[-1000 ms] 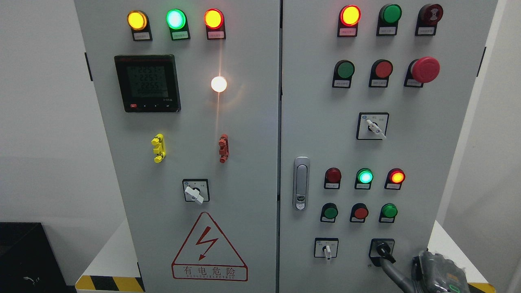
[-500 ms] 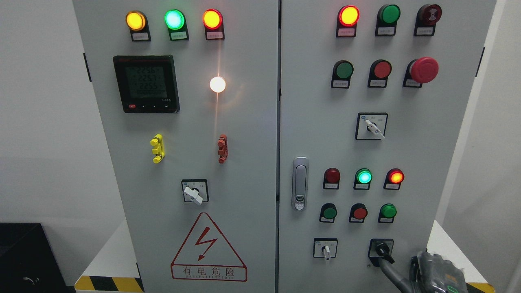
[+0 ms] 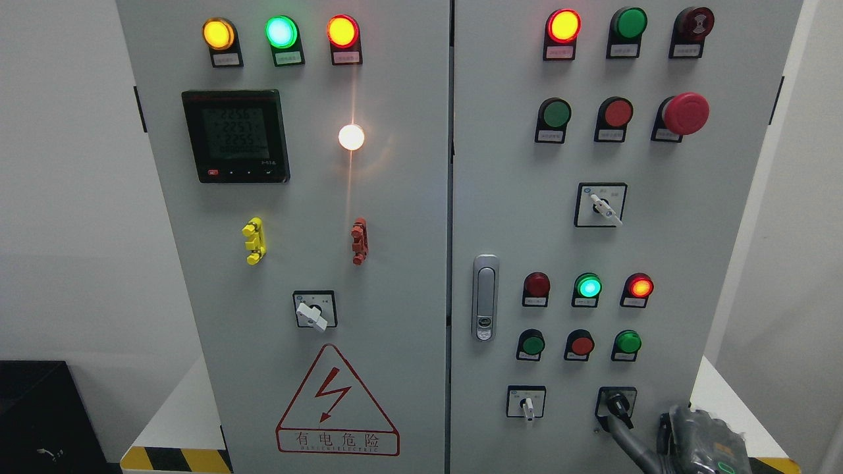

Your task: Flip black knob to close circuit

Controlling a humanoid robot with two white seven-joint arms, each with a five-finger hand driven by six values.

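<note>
The black knob (image 3: 618, 405) sits on its square plate at the bottom right of the grey cabinet's right door (image 3: 665, 230). Its lever points down and slightly to the right. My right hand (image 3: 695, 438) comes in at the lower right corner, mostly cut off by the picture's edge. A grey part of it reaches up and left and meets the lower end of the knob's lever. How the hand is closed is hidden. My left arm does not show.
A white selector switch (image 3: 527, 403) is left of the knob, with lamps and buttons (image 3: 588, 287) above. The door latch (image 3: 485, 297) is near the middle seam. A black box (image 3: 39, 415) stands at the lower left. The base carries hazard stripes (image 3: 174, 459).
My right hand has shifted a little to the left, and the knob's lever now hangs steeper. The whole view has drifted slightly.
</note>
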